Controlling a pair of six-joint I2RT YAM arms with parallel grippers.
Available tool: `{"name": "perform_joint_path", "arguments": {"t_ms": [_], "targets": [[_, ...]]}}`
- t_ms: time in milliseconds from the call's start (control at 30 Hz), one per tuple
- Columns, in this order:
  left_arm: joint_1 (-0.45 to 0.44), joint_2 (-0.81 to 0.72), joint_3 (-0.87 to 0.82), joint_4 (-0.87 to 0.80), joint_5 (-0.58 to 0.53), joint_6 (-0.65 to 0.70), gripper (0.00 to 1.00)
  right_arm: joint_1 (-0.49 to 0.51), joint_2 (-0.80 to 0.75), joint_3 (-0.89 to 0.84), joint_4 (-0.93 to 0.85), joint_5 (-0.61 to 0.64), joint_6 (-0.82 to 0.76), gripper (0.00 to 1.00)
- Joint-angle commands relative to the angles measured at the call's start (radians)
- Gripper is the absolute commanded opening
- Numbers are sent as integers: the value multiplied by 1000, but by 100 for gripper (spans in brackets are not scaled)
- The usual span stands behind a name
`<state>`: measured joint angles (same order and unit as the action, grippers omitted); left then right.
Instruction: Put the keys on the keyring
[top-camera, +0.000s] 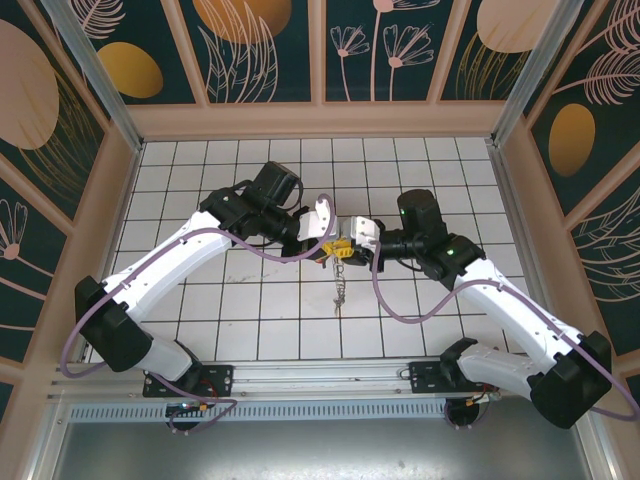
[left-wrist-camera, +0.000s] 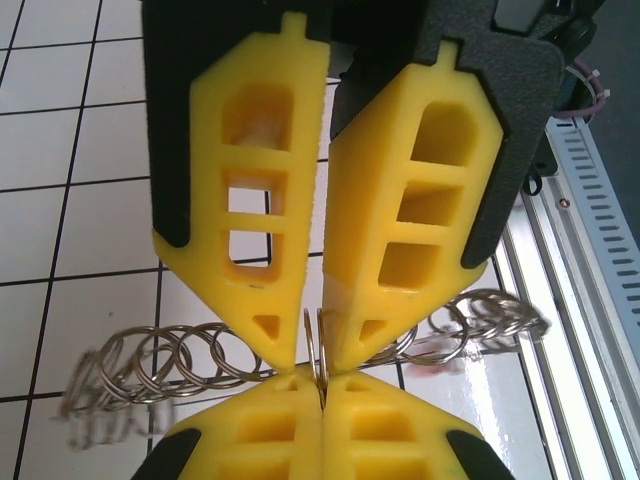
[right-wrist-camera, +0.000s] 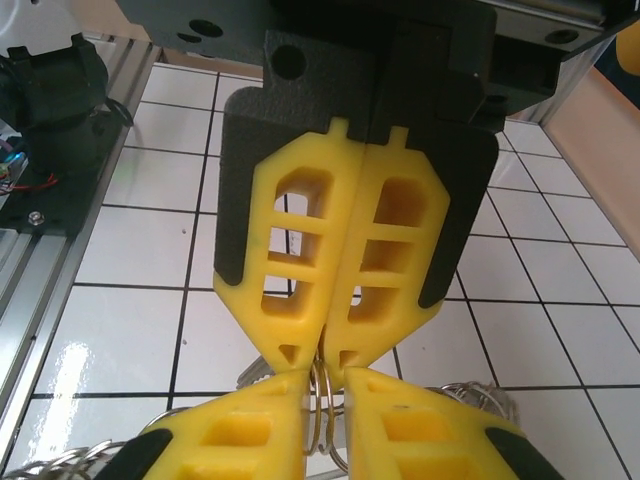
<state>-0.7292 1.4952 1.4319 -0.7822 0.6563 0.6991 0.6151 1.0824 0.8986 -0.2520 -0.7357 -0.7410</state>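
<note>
I see a white tile floor (top-camera: 250, 330) with thin dark lines. Walls (top-camera: 260, 50) with wood frames stand around it, dark blue with pale flowers and gold ovals. A grey metal rail (top-camera: 320, 410) runs along the near edge. Light shines off the tiles.

Left end effector (left-wrist-camera: 310, 352) closed, right end effector (right-wrist-camera: 322, 362) part open; tips meeting

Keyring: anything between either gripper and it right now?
Nothing visible. The left gripper and right gripper meet tip to tip, the left closed directly on a loop of the keyring, the right part open around it. Its small links trail out to both sides.
</note>
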Motion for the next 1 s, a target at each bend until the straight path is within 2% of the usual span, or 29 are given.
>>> {"name": "perform_joint_path", "arguments": {"t_ms": [0,33,100,300,567,700,833,900,967], "targets": [[-3,-20,20,35,51,-2,0,-2,13,-12,11,-36,34,18],[-4,-21,19,33,51,-1,0,-2,12,-13,9,-39,36,17],[-3,-22,18,35,52,0,0,-4,10,-18,10,-49,44,10],[-4,-37,16,48,48,9,0,-6,17,-27,37,-49,101,10],[-3,-66,-17,81,34,25,0,-25,32,-45,77,-118,170,13],[-3,-73,-24,98,33,24,0,-28,45,-43,79,-145,170,0],[-3,-82,-39,129,18,15,0,-29,48,-45,98,-182,172,0],[-3,-96,-66,159,4,-1,7,-38,36,-77,177,-163,238,0],[-2,-115,-103,185,-6,-3,11,-62,22,-122,324,-181,407,0]]}}
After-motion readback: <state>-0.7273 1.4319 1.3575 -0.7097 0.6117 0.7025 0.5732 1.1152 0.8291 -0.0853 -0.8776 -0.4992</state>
